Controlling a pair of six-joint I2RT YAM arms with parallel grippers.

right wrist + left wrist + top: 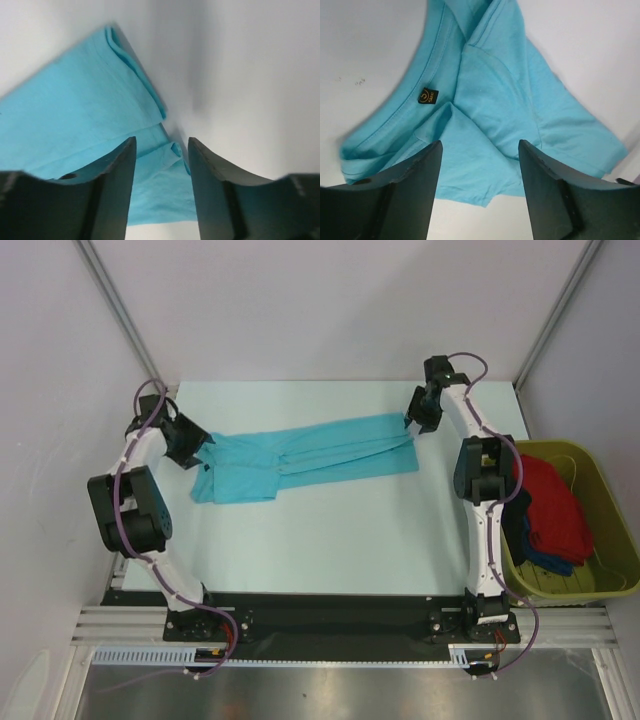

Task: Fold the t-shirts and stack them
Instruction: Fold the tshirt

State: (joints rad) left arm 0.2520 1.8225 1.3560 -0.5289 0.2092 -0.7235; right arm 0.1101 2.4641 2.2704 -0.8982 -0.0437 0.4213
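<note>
Left gripper (193, 448) sits at the left of the overhead view, over the collar end of the turquoise t-shirt (310, 452); in its own wrist view the gripper (480, 145) has its jaws standing apart with nothing clamped between them; the cloth (490, 100) lies below and beyond them, filling the middle of that frame, with a small dark label (427, 95) inside the collar at centre left. Right gripper (415, 422) is at the upper right of the overhead view, at the shirt's other end; its wrist view shows the gripper (161, 141) with jaws likewise apart and gripping nothing, a folded corner of the shirt (75, 110) showing in the gap between them. The shirt is stretched in a long, narrow, folded band across the pale table (330, 540), running from left to upper right, a sleeve spreading out at the left end. At the right edge an olive-green tub (592, 476) holds a red t-shirt (552, 502) on top of a dark blue one (545, 562); the right arm partly hides them.
</note>
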